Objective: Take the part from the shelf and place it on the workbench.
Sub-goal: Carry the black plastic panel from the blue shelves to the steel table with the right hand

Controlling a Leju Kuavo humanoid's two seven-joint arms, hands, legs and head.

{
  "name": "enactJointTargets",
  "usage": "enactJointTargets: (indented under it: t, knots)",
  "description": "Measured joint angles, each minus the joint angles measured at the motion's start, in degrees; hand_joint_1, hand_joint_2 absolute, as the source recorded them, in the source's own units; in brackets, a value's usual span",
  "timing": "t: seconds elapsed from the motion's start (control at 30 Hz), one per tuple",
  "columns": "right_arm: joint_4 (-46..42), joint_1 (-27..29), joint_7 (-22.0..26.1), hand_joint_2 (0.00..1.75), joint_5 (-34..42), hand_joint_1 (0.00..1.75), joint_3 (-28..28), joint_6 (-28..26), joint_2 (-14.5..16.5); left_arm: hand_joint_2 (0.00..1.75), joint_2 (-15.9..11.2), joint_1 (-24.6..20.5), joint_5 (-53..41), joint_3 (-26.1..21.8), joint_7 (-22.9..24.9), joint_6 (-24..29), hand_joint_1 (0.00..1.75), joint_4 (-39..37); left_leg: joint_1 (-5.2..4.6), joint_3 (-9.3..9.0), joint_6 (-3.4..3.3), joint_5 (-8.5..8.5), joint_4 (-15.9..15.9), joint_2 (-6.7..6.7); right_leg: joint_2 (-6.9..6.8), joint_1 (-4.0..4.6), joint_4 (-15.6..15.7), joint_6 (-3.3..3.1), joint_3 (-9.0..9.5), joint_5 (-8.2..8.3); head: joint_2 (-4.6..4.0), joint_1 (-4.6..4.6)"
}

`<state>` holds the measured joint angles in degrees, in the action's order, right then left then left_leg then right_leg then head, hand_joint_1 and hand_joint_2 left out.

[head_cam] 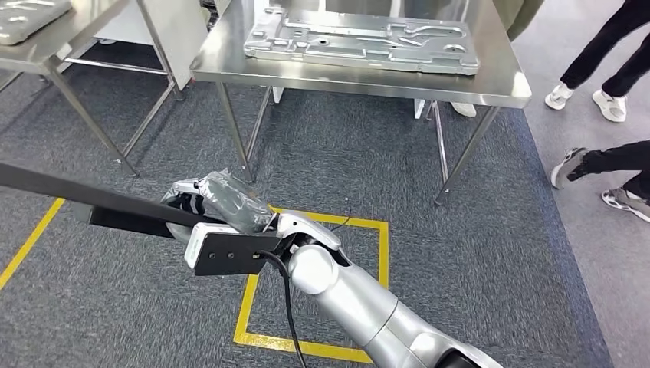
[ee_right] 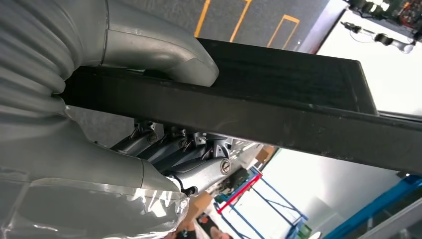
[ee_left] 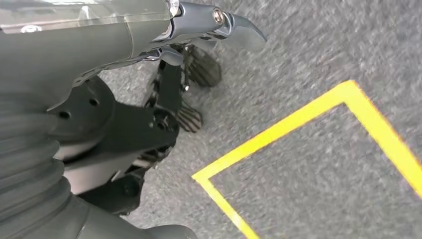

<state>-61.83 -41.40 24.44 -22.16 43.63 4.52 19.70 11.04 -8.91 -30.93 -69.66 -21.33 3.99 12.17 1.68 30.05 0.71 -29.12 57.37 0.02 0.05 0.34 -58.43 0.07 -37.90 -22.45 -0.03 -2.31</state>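
One right hand (head_cam: 201, 201) grips a long black part (head_cam: 84, 195), thumb over it, fingers beneath. The left hand (ee_left: 169, 94) hangs slack-fingered, holding nothing. The carry seems underway; next, reaching the workbench (head_cam: 490, 90) ahead.

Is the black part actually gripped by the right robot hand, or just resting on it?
Gripped. The right robot hand has its thumb over the black part and its fingers curled beneath it.

Steel workbench (head_cam: 506, 90) bears a flat metal plate (head_cam: 360, 38), standing on grey carpet (head_cam: 475, 253)
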Motion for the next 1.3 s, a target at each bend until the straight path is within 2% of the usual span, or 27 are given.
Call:
enactJointTargets:
  t: [0.1,0.17,0.2,0.27,0.3,0.33,0.37,0.4,0.43,0.47,0.5,0.57,0.63,0.7,0.77,0.8,0.83,0.87,0.93,0.97,1.0,1.07,1.13,1.17,1.2,1.27,1.3]
  knots:
    - [-0.14,0.14,-0.08,1.75,-0.15,1.43,-0.17,-0.09,0.07,1.75,0.14,-0.13,0.01,0.14,0.45,0.25,0.00,0.00,0.00,-0.46,1.09,-0.01,0.25,0.10,0.14,0.10,1.28,-0.84,0.82,-0.13,0.01,0.07]
    - [-0.25,0.01,-0.07,1.75,-0.17,1.43,-0.20,-0.13,0.20,1.75,0.17,-0.24,0.02,0.17,0.53,0.27,0.00,0.00,0.04,0.41,1.42,-1.32,3.35,0.11,0.22,-0.15,1.93,-1.41,2.15,-0.44,0.01,0.26]
    - [-0.28,-0.05,-0.06,1.75,-0.17,1.43,-0.20,-0.14,0.24,1.75,0.17,-0.32,0.03,0.18,0.54,0.25,0.00,0.00,0.07,1.97,1.50,-2.74,6.44,0.11,0.20,-0.18,2.13,-1.68,2.63,-0.64,0.01,0.39]
    - [-0.27,0.07,-0.03,1.75,-0.18,1.43,-0.20,-0.15,0.25,1.75,0.17,-0.37,0.07,0.19,0.58,0.20,0.00,0.00,0.06,6.31,1.71,-5.63,13.60,0.09,0.24,0.00,2.11,-2.06,2.99,-1.04,0.00,0.57]
    - [-0.27,0.24,-0.03,1.75,-0.19,1.43,-0.20,-0.15,0.24,1.75,0.17,-0.33,0.11,0.19,0.61,0.17,0.00,0.00,0.05,8.00,1.75,-6.09,15.67,0.09,0.35,0.11,2.03,-2.15,3.09,-1.24,0.01,0.59]
    - [-0.27,0.38,-0.04,1.75,-0.21,1.43,-0.20,-0.15,0.24,1.75,0.17,-0.28,0.15,0.19,0.62,0.19,0.00,0.00,0.05,8.78,1.71,-5.34,15.71,0.09,0.50,0.19,1.89,-2.17,3.20,-1.44,0.00,0.57]
    - [-0.27,0.46,-0.04,1.75,-0.25,1.43,-0.20,-0.15,0.24,1.75,0.17,-0.25,0.19,0.18,0.63,0.19,0.00,0.00,0.04,8.49,1.62,-3.40,13.61,0.09,0.66,0.23,1.71,-2.12,3.36,-1.69,0.01,0.59]
    - [-0.28,0.47,-0.04,1.75,-0.29,1.43,-0.20,-0.14,0.25,1.75,0.17,-0.26,0.20,0.18,0.63,0.19,0.00,0.00,0.03,7.31,1.47,-0.68,9.80,0.10,0.78,0.24,1.50,-2.01,3.57,-1.98,0.01,0.59]
    - [-0.28,0.46,-0.04,1.75,-0.33,1.43,-0.20,-0.14,0.25,1.75,0.17,-0.27,0.20,0.18,0.64,0.19,0.00,0.00,-0.05,6.04,1.27,1.33,6.07,0.11,0.83,0.29,1.28,-1.85,3.76,-2.24,0.00,0.57]
    - [-0.28,0.45,-0.04,1.75,-0.36,1.43,-0.20,-0.14,0.24,1.75,0.17,-0.34,0.20,0.19,0.66,0.18,0.00,0.00,-0.21,5.06,1.04,2.35,3.15,0.11,0.86,0.34,1.08,-1.63,3.80,-2.46,0.00,0.59]
    - [-0.29,0.46,-0.04,1.75,-0.37,1.43,-0.20,-0.13,0.23,1.75,0.17,-0.38,0.20,0.20,0.67,0.17,0.00,0.00,-0.36,4.52,0.73,2.92,1.45,0.10,0.86,0.40,0.92,-1.34,3.74,-2.64,0.00,0.58]
    - [-0.31,0.46,-0.04,1.75,-0.42,1.43,-0.20,-0.13,0.23,1.75,0.17,-0.38,0.20,0.23,0.68,0.18,0.00,0.00,-0.55,4.42,0.10,2.92,0.90,0.00,0.84,0.50,0.81,-0.74,3.58,-2.77,0.01,0.59]
    - [-0.38,0.38,-0.04,1.75,-0.46,1.43,-0.20,-0.13,0.23,1.75,0.24,-0.36,0.20,0.28,0.68,0.20,0.00,0.00,-0.27,4.21,-0.55,3.60,0.62,0.02,0.74,0.49,0.15,-0.07,3.40,-3.45,0.01,0.51]
    - [-0.46,0.27,-0.03,1.75,-0.49,1.43,-0.20,-0.13,0.22,1.75,0.31,-0.45,0.19,0.39,0.68,0.18,0.00,0.00,-0.06,4.04,-1.04,3.80,0.29,0.11,0.62,0.28,-4.30,0.70,1.34,-6.11,0.01,0.37]
    - [-0.45,0.36,-0.04,1.75,-0.52,1.43,-0.20,-0.13,0.12,1.75,0.31,-0.48,0.17,0.48,0.68,0.16,0.00,0.00,-0.12,4.04,-1.24,3.75,0.25,0.12,0.55,-0.12,-12.35,1.28,-2.68,-9.60,0.00,0.27]
    - [-0.43,0.46,-0.07,1.75,-0.53,1.43,-0.20,-0.13,0.03,1.75,0.30,-0.46,0.17,0.49,0.68,0.15,0.00,0.00,-0.12,4.04,-1.26,3.71,0.26,0.11,0.53,-0.33,-15.29,1.45,-4.25,-10.35,0.00,0.26]
    - [-0.42,0.53,-0.09,1.75,-0.55,1.43,-0.20,-0.13,-0.05,1.75,0.30,-0.44,0.15,0.51,0.68,0.13,0.00,0.00,-0.12,4.01,-1.24,3.67,0.27,0.08,0.50,-0.50,-16.21,1.55,-4.87,-10.02,0.00,0.26]
    - [-0.42,0.55,-0.10,1.75,-0.57,1.43,-0.20,-0.13,-0.10,1.75,0.30,-0.45,0.12,0.52,0.68,0.08,0.00,0.00,-0.11,3.96,-1.20,3.64,0.28,0.03,0.44,-0.63,-14.65,1.54,-4.28,-8.62,0.01,0.25]
    - [-0.48,0.44,-0.11,1.75,-0.62,1.43,-0.21,-0.13,-0.12,1.75,0.34,-0.50,0.04,0.56,0.68,-0.02,0.00,0.00,-0.12,3.79,-0.99,3.51,0.27,-0.10,0.30,-0.64,-6.49,1.12,-0.46,-4.59,0.01,0.25]
    - [-0.52,0.37,-0.11,1.75,-0.63,1.43,-0.22,-0.13,-0.11,1.75,0.39,-0.52,0.01,0.57,0.68,-0.04,0.00,0.00,-0.20,3.74,-0.77,3.41,0.29,-0.14,0.21,-0.49,-2.69,0.80,1.34,-3.20,0.01,0.28]
    - [-0.56,0.33,-0.11,1.75,-0.65,1.43,-0.22,-0.13,-0.11,1.75,0.44,-0.53,0.00,0.57,0.68,-0.06,0.00,0.00,-0.26,3.72,-0.48,3.33,0.29,-0.16,0.18,-0.32,-0.19,0.49,2.52,-2.47,0.00,0.28]
    - [-0.59,0.31,-0.14,1.75,-0.69,1.43,-0.23,-0.13,-0.11,1.75,0.52,-0.53,0.00,0.57,0.69,-0.06,0.00,0.00,-0.35,3.65,0.24,3.25,0.18,-0.13,0.22,0.02,1.02,-0.04,3.02,-2.35,0.01,0.31]
    - [-0.65,0.30,-0.20,1.75,-0.80,1.43,-0.26,-0.14,-0.04,1.75,0.53,-0.59,0.00,0.58,0.68,-0.06,0.00,0.01,-0.21,3.66,0.88,2.85,0.43,-0.06,0.27,-0.22,1.62,-0.66,3.37,-2.11,0.01,0.32]
    - [-0.69,0.26,-0.24,1.75,-0.86,1.43,-0.27,-0.15,0.03,1.75,0.53,-0.63,0.00,0.59,0.66,-0.07,0.00,0.01,-0.17,4.08,1.10,2.05,1.56,-0.06,0.23,-0.36,1.99,-1.01,3.65,-1.97,0.01,0.38]
    - [-0.74,0.22,-0.25,1.75,-0.91,1.43,-0.28,-0.15,0.11,1.75,0.52,-0.64,-0.01,0.60,0.63,-0.09,0.00,0.01,-0.11,5.09,1.26,0.67,3.92,-0.07,0.17,-0.49,2.32,-1.28,3.92,-1.89,0.01,0.47]
    - [-0.76,0.29,-0.35,1.75,-1.08,1.43,-0.28,-0.15,0.18,1.75,0.51,-0.59,-0.02,0.60,0.55,-0.11,0.00,0.00,-0.07,8.63,1.60,-2.87,11.59,-0.08,0.10,-0.33,2.36,-1.66,4.12,-2.01,0.00,0.61]
    - [-0.76,0.44,-0.43,1.75,-1.19,1.43,-0.29,-0.15,0.19,1.75,0.50,-0.55,-0.02,0.60,0.52,-0.11,0.00,0.00,-0.04,10.30,1.77,-3.96,14.94,-0.08,0.11,-0.25,2.30,-1.74,4.15,-2.08,0.00,0.64]
